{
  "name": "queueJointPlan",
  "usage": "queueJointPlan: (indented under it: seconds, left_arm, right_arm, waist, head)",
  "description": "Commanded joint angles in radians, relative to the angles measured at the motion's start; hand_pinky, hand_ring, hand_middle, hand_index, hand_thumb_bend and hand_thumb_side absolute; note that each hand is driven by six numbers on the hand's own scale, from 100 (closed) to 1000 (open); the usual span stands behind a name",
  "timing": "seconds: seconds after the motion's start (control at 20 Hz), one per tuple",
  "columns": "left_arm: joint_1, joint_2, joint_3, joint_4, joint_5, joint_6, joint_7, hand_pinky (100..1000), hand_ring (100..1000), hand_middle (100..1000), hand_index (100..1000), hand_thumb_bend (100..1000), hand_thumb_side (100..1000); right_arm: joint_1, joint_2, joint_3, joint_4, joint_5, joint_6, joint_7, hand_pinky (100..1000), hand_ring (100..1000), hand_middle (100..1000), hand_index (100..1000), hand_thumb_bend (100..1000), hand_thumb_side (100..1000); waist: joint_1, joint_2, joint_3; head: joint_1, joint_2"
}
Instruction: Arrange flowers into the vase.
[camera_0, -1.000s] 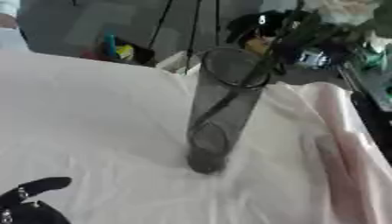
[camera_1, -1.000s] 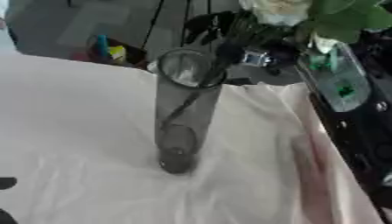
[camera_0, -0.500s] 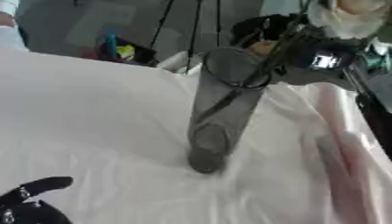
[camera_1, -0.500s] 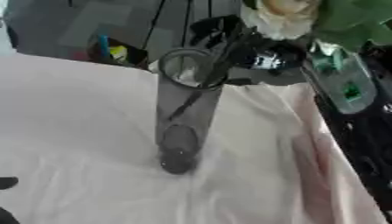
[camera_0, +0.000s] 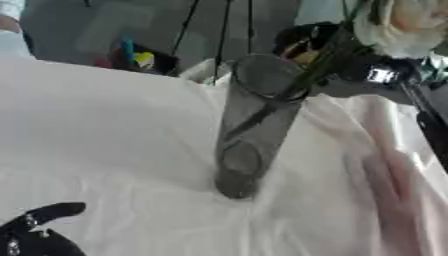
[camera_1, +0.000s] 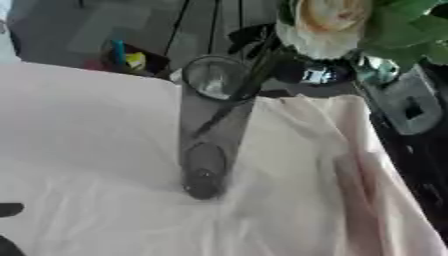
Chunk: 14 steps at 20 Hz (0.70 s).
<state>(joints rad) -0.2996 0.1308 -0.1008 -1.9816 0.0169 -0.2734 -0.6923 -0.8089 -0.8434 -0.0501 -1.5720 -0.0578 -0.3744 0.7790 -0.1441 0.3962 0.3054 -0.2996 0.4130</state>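
A tall smoky glass vase (camera_0: 249, 130) stands upright on the pale cloth-covered table (camera_0: 105, 140). A cream rose (camera_1: 325, 25) with green leaves (camera_1: 407, 25) hangs above and to the right of the vase's mouth. Its dark stem (camera_1: 249, 82) slants down over the rim into the vase. My right hand (camera_0: 372, 77) comes in from the upper right, just beside the rim, shut on the stem below the bloom. My left hand (camera_0: 39, 227) rests open at the lower left corner, away from the vase.
A pink fold of cloth (camera_1: 359, 190) runs along the table's right side. Beyond the far edge stand a dark box of coloured items (camera_0: 136, 57) and thin black stand legs (camera_0: 219, 25). My right arm (camera_1: 402, 105) fills the right edge.
The rose and my right hand have sunk slightly, so more of the bloom shows. The vase and my left hand have stayed put.
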Motion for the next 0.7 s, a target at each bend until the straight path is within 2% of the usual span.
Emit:
queueJointPlan:
  seconds: [0.05,0.25,0.7]
  left_arm:
    - [-0.004,0.006,-0.008,-0.018,0.002,-0.002,-0.004,421,634,901,764,100,1000]
    - [-0.003,0.005,-0.007,-0.018,0.001,-0.003,-0.004,421,636,902,764,100,1000]
    - [-0.004,0.005,-0.004,-0.018,0.0,-0.006,-0.001,422,638,903,764,100,1000]
  right_arm:
    - [-0.004,-0.047,-0.025,0.001,0.006,-0.134,0.128,857,1000,844,1000,560,1000]
    - [0.011,-0.053,-0.041,0.007,0.008,-0.134,0.125,856,1000,844,1000,578,1000]
    - [0.061,-0.069,-0.074,-0.006,-0.003,-0.138,0.099,859,1000,845,1000,536,1000]
  waist:
    - [0.011,-0.019,-0.004]
    - [0.014,-0.019,-0.007]
    - [0.021,-0.018,-0.014]
  head:
    - [0.003,-0.01]
    - [0.005,-0.011]
    - [0.014,0.0]
